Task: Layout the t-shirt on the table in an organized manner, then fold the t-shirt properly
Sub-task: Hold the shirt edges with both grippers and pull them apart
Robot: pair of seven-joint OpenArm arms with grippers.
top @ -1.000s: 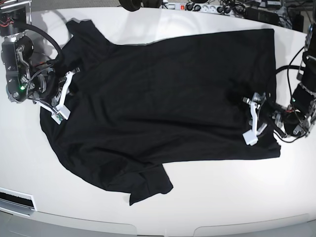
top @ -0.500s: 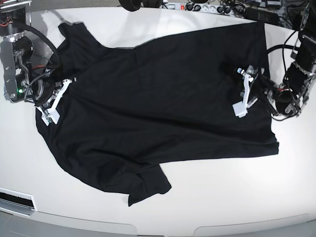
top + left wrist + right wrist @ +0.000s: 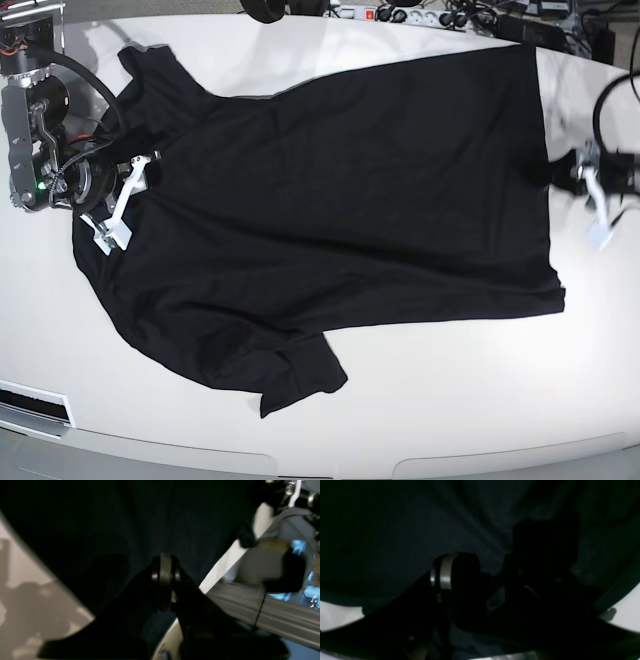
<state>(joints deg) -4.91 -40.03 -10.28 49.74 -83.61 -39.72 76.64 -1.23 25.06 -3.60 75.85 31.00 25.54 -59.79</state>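
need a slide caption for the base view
Black t-shirt spread on the white table, right claw at one side, left claw at the hem side.

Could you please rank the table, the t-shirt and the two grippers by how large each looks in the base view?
1. table: fills almost the whole view.
2. t-shirt: covers much of the table.
3. right gripper and left gripper: both small and similar; the left one is blurred, so I would not rank them.

The glossy white bench [image 3: 420, 400] is carrying the black t-shirt [image 3: 330, 220], which is lying spread flat across it, one sleeve [image 3: 300, 375] pointing toward the near edge.
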